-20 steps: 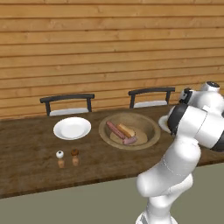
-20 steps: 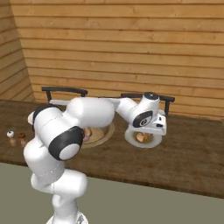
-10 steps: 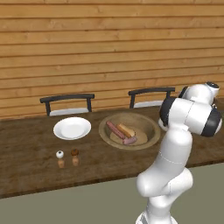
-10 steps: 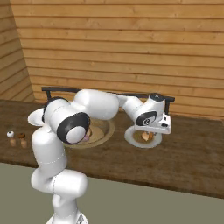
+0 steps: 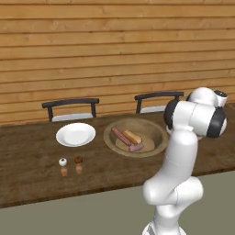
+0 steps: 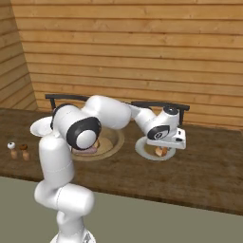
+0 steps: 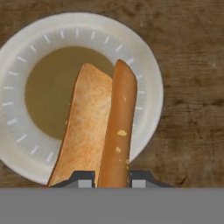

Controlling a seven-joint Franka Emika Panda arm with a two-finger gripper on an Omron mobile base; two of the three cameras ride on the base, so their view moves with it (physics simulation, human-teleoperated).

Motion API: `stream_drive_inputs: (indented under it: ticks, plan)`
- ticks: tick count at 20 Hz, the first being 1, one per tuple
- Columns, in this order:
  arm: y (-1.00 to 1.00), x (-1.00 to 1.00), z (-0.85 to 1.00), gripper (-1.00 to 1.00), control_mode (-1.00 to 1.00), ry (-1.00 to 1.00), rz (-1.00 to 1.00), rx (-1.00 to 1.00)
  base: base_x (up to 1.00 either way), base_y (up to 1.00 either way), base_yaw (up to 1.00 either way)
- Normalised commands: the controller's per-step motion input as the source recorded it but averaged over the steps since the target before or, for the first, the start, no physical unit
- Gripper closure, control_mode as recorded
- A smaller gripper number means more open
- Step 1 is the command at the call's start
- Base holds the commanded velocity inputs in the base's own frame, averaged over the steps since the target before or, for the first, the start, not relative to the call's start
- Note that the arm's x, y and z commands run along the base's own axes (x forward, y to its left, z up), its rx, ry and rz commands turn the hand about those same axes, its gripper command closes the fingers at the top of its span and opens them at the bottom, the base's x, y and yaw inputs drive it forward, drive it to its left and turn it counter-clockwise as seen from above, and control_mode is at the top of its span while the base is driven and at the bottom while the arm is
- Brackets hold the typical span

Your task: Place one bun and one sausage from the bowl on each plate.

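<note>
My gripper [image 7: 113,179] is shut on a bun [image 7: 113,122], orange-brown on its crust with a paler tan side. It holds the bun low over the right white plate [image 7: 148,65]. From the right base view the gripper [image 6: 163,144] points down at that plate [image 6: 142,148], with the bun [image 6: 161,151] under it. The wooden bowl [image 5: 156,133] holds a long pink sausage [image 5: 120,135], a shorter dark sausage [image 5: 137,148] and a tan bun [image 5: 132,137]. The left plate [image 5: 75,134] is bare.
Two small shakers [image 5: 63,166] [image 5: 79,164] stand near the table's front edge, left of the bowl. Two dark chair backs [image 5: 71,103] [image 5: 158,96] rise behind the table, against a wooden plank wall.
The arm's elbow has swung and the hand has sunk a little toward the right plate with the bun in it. The bowl's contents have stayed put.
</note>
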Motion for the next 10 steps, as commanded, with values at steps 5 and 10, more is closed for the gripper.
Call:
stream_drive_inputs:
  ticks: [5,10]
  plan:
    - [0.0,0.21,-0.11,1.0,-1.0,0.0,0.0,0.0,0.0,0.0,0.0]
    - [0.0,0.13,-0.19,1.0,-1.0,0.0,0.0,0.0,0.0,0.0,0.0]
